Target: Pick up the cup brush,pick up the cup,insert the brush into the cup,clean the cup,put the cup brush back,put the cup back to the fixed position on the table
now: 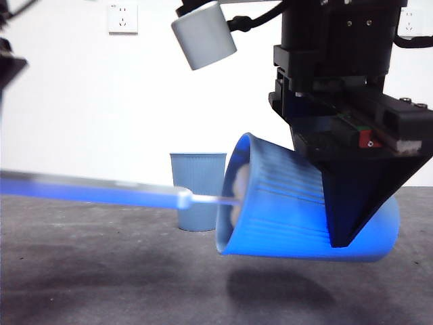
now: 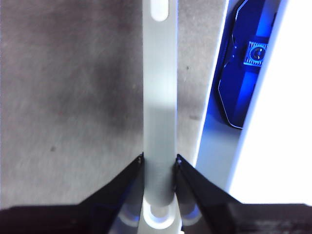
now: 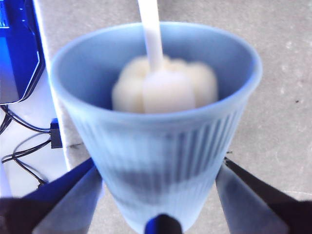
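Right gripper [image 3: 158, 204] fingers clamp the cup [image 1: 308, 203] mid-wall: light, thin, crushable. Left gripper [image 2: 159, 163] fingers pinch the cup brush [image 2: 160, 97] on its stiff handle.

Right gripper [image 3: 158, 195] clasps the cup [image 3: 156, 141], cup brush [image 3: 165, 85] inside

Cup [image 1: 284, 217]: vivid blue in front view, paler blue in right wrist view, fine vertical ribs, smooth plain rim. Second cup [image 1: 197, 189] behind: dusty grey-blue, same ribbing. Cup brush [image 1: 135, 196]: pale grey handle, blue-tinted and blurred in front view, whitish end; sponge head [image 3: 165, 85] cream-yellow, lobed. Bench [image 1: 101, 284]: dark grey, matte, pale scuffs. Right end effector [image 1: 345, 230]: black, small red and green mark on body. Left end effector [image 2: 158, 168]: black jaws. Wall: white, white socket [image 1: 122, 18].
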Available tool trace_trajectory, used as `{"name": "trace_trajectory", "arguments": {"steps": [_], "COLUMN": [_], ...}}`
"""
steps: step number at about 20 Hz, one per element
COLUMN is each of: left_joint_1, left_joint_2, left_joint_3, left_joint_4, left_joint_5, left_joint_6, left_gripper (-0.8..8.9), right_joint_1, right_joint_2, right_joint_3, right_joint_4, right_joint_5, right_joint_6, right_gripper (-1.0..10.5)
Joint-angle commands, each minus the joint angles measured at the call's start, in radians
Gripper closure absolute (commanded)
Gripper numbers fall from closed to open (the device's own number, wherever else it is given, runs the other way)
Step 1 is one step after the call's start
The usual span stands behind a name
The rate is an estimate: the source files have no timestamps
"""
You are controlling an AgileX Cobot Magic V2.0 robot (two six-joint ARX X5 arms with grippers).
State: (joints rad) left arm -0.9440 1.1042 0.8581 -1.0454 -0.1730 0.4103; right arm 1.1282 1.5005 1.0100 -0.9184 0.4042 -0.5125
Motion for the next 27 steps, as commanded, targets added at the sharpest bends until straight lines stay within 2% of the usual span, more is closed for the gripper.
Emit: {"name": "trace_trajectory", "arguments": {"steps": [1, 10, 19, 27], "left_joint_1": [0.014, 0.042, 0.041, 0.041], "left_joint_2": [-0.060, -0.199, -0.186, -0.084], "left_joint_3": [-0.005, -0.005, -0.005, -0.005], "left_joint_4": [-0.038, -0.196, -0.114, -0.030], "left_joint_5": [-0.011, -0.037, 0.001, 0.013], "left_joint_6": [-0.042, -0.043, -0.039, -0.013], "left_gripper": [8.22, 8.22, 8.22, 8.22], "right_joint_1": [0.004, 0.004, 0.005, 0.005], "right_joint_2": [0.008, 0.008, 0.008, 0.008], "right_joint_3": [0.003, 0.003, 0.003, 0.003], "right_joint_4": [-0.002, 0.009, 0.032, 0.033], "right_joint_5": [-0.003, -0.003, -0.003, -0.004], "right_joint_6": [0.011, 0.011, 0.011, 0.011], "right_gripper": [9.6, 9.6, 9.6, 9.6]}}
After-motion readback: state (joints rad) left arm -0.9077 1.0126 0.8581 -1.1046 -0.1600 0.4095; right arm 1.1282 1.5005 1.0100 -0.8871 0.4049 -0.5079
